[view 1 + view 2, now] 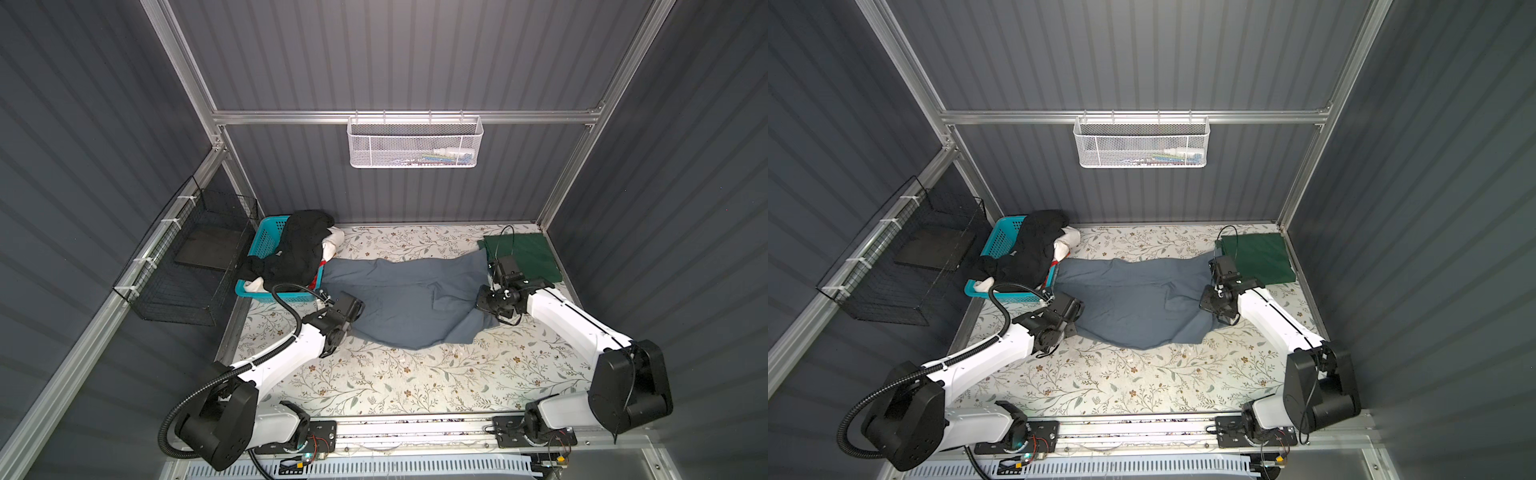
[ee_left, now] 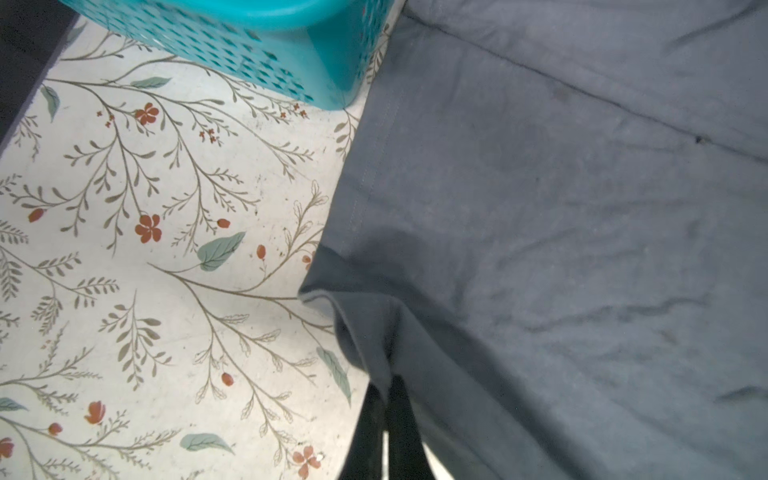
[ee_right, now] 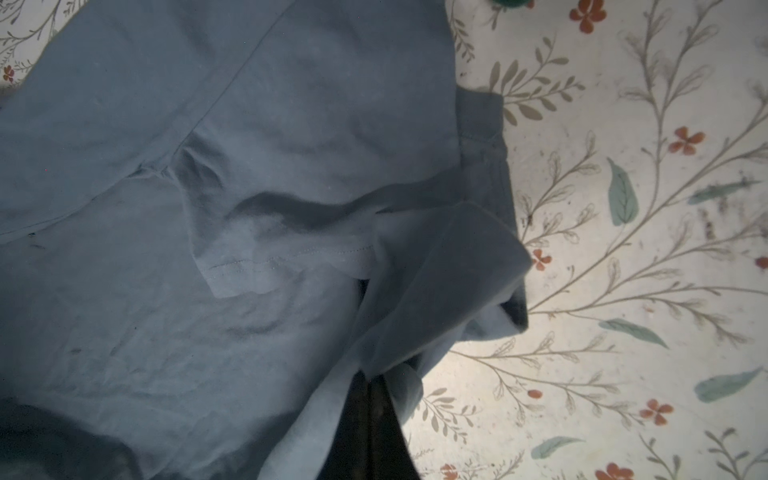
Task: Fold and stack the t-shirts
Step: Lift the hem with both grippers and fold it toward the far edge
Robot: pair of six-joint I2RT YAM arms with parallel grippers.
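The left gripper [image 2: 384, 388] is clamped on one edge of the slate blue-grey shirt [image 1: 399, 299], and the right gripper [image 3: 370, 395] pinches its opposite end. The shirt lies rumpled across the middle of the table [image 1: 395, 382]. At the far left corner, a black shirt [image 1: 303, 245] is heaped in the turquoise basket [image 1: 262, 245]. A folded dark green shirt [image 1: 523, 253] lies at the far right corner.

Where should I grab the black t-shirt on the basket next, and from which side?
Pinch the raised bunch of the black t-shirt where it heaps above the turquoise basket, coming straight down from above; its draped edges look tangled with white cloth.
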